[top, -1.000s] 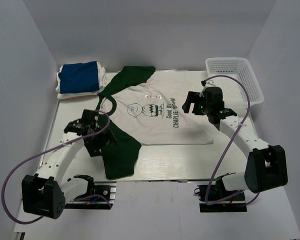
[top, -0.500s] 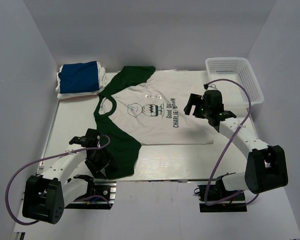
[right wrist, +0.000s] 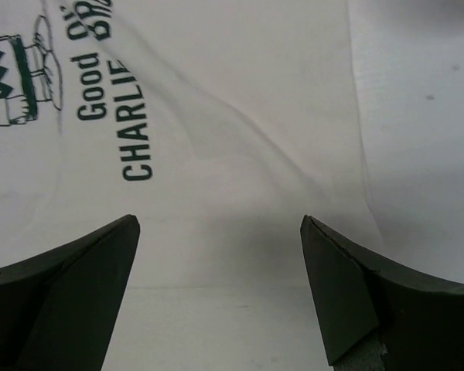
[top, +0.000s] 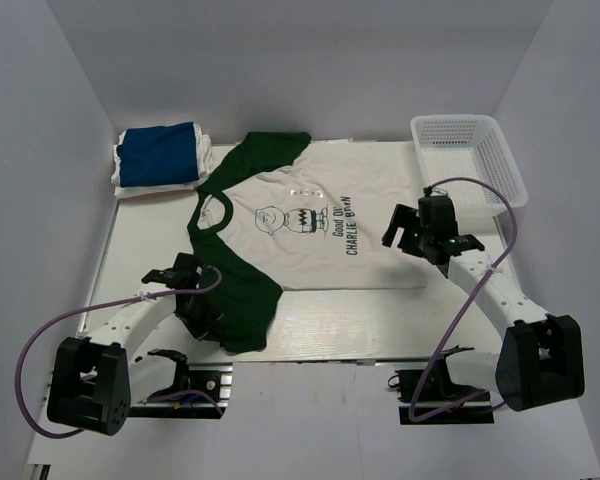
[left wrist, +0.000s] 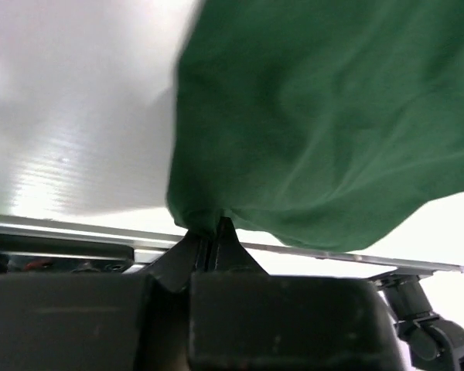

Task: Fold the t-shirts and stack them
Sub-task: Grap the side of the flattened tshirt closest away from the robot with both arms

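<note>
A white t-shirt (top: 310,245) with a cartoon print and dark green sleeves lies flat on the table, collar to the left. My left gripper (top: 206,318) sits low at the near-left and is shut on the end of the near green sleeve (top: 245,300). In the left wrist view the green cloth (left wrist: 332,116) bunches into the closed fingertips (left wrist: 210,236). My right gripper (top: 402,232) hovers open over the shirt's hem side. The right wrist view has white cloth (right wrist: 216,116) below the gripper (right wrist: 220,228) and nothing between its fingers. A folded blue t-shirt (top: 158,153) lies at the back left.
The blue shirt rests on a folded white cloth (top: 130,188). A white mesh basket (top: 470,150) stands at the back right, just beyond the right arm. The table's near edge rail (left wrist: 62,224) runs close under the left gripper. White walls enclose the table (top: 360,320).
My left gripper has come down and back toward the near edge along the green sleeve and has shut on its end. The right gripper has drifted slightly right and nearer, still open.
</note>
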`<state>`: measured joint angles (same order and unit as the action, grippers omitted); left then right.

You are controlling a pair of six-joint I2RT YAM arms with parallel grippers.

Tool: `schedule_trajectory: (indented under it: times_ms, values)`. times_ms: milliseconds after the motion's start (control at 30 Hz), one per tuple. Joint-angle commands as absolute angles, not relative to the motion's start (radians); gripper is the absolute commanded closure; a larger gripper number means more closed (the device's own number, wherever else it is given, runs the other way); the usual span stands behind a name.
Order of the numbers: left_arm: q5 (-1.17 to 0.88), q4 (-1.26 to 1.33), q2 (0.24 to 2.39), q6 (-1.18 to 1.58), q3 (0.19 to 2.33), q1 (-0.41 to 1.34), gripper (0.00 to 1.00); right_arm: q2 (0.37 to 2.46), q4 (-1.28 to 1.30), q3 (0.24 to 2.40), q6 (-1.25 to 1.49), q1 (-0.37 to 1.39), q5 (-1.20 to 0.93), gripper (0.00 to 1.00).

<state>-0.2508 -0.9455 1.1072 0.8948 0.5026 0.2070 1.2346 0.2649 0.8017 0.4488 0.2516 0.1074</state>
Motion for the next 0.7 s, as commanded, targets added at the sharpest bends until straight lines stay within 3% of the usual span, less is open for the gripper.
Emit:
schedule_trajectory:
  times_ms: [0,267,433,667]
  values:
    - [-0.267,-0.908,1.112,0.882,0.548,0.212,1.00,1.184,0.412,0.749,0.523,0.229,0.179,0.10]
    - [-0.324,-0.971,1.080,0.844,0.566,0.212,1.00,1.157,0.460,0.651,0.587,0.183,0.179,0.10]
    - [-0.342,-1.003,1.104,0.805,0.636,0.212,1.00,1.210,0.394,0.617,0.588,0.164,0.140,0.22]
    - [-0.351,-1.060,1.115,0.759,0.695,0.212,1.00,1.360,0.344,0.634,0.575,0.133,0.167,0.25]
